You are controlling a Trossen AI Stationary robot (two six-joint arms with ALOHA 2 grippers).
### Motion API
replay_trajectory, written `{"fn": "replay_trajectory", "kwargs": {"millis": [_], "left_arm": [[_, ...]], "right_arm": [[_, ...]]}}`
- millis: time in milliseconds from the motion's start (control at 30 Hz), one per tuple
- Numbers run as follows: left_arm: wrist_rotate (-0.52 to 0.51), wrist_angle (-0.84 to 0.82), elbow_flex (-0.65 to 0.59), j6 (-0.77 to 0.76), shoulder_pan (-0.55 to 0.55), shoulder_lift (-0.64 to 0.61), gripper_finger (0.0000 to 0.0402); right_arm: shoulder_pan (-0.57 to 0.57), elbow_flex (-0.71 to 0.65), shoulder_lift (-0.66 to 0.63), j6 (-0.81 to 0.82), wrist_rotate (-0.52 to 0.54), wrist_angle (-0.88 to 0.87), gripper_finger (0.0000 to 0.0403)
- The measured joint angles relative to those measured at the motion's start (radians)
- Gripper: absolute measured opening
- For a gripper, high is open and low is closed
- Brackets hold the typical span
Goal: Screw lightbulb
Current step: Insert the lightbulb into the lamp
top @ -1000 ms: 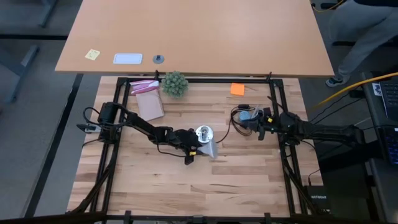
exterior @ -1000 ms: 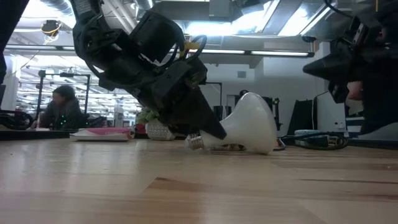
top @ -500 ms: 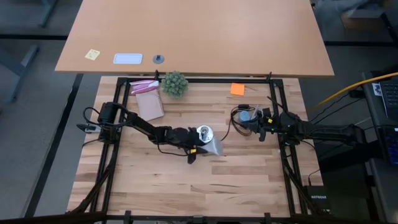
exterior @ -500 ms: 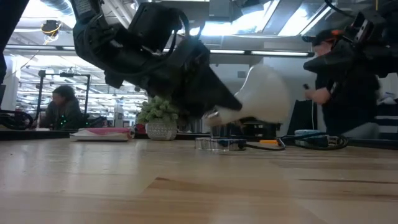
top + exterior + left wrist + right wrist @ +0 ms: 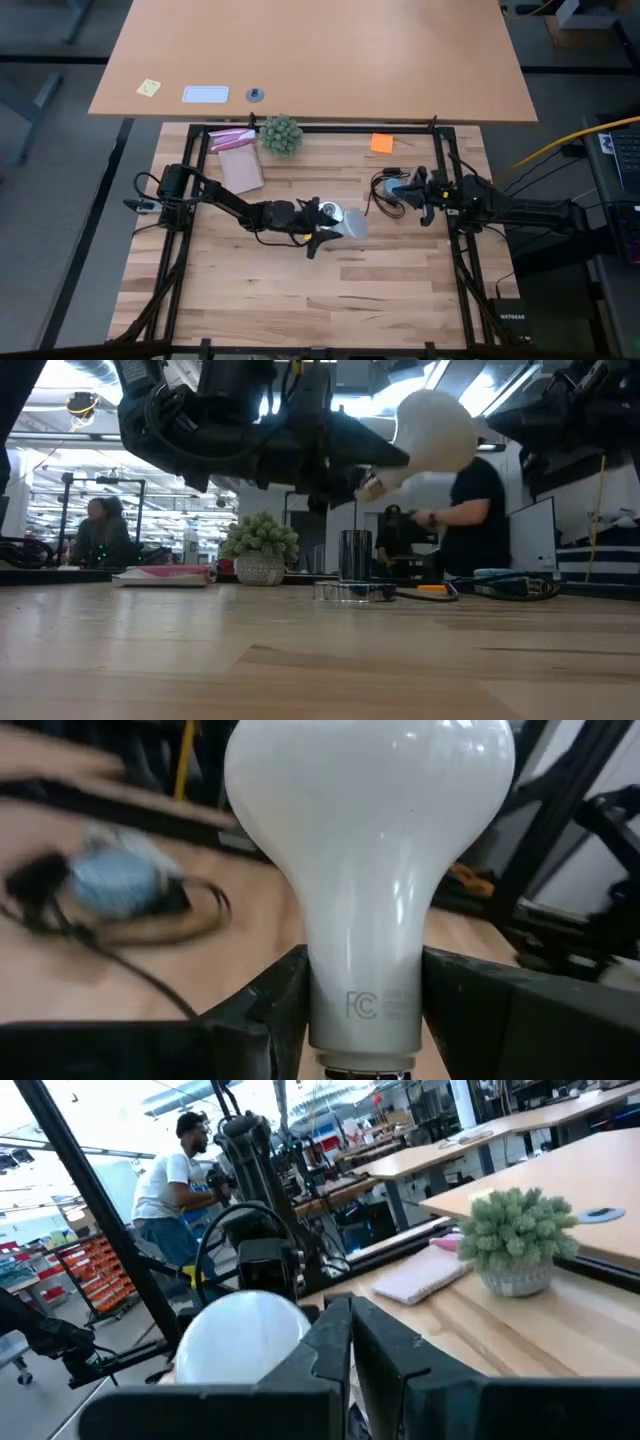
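Observation:
The white lightbulb [image 5: 351, 224] hangs in the air at mid-table, shut in my left gripper [image 5: 326, 228]. Its dome [image 5: 436, 424] points up and toward the table's right. The socket's clear round foot [image 5: 355, 592] stands on the table below the lightbulb. In the left wrist view the lightbulb [image 5: 370, 850] fills the picture. My right gripper [image 5: 413, 197] is shut and holds nothing. It stands at the right, beside a small light-blue object [image 5: 398, 186] with a black cord. From it I see the lightbulb's dome [image 5: 245, 1335] beyond my shut fingers [image 5: 330, 1355]. My left gripper pinches the lightbulb's narrow neck [image 5: 365, 1010], just above the screw base, between its two fingers [image 5: 272, 1010]. The fingers come level from the table's left. The lightbulb is lifted clear of the table and tilted, its dome higher than its base [image 5: 372, 484].
A small green plant [image 5: 281, 134] and a pink pouch [image 5: 238, 160] stand at the far left, an orange note [image 5: 381, 143] at the far right. A black frame [image 5: 440, 150] borders the table. A person [image 5: 470, 510] stands in the room beyond.
My left gripper has tipped up from a downward slant to level and risen. The lightbulb, which lay with its dome on the table, is lifted clear, its dome swung up. My right gripper has risen a little.

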Motion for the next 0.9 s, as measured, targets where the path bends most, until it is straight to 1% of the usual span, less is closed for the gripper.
{"fn": "replay_trajectory", "kwargs": {"millis": [200, 367, 567, 800, 900], "left_arm": [[-0.035, 0.09, 0.0, 0.027, 0.034, 0.0, 0.0154], [-0.035, 0.095, 0.006, 0.01, 0.068, 0.0, 0.0154], [-0.035, 0.09, 0.024, 0.017, 0.082, 0.0, 0.0155], [-0.034, 0.082, 0.03, 0.018, 0.081, 0.0, 0.0155], [-0.034, 0.047, 0.03, 0.018, 0.081, 0.0, 0.0155]], "right_arm": [[0.0, 0.006, 0.048, 0.001, -0.001, -0.007, 0.0021], [0.0, 0.007, 0.173, 0.026, 0.0, 0.015, 0.0021], [0.0, 0.007, 0.389, 0.035, -0.002, 0.196, 0.0021], [0.0, 0.007, 0.631, 0.041, -0.011, 0.479, 0.0021], [0.0, 0.015, 0.718, 0.078, -0.017, 0.58, 0.0021]]}}
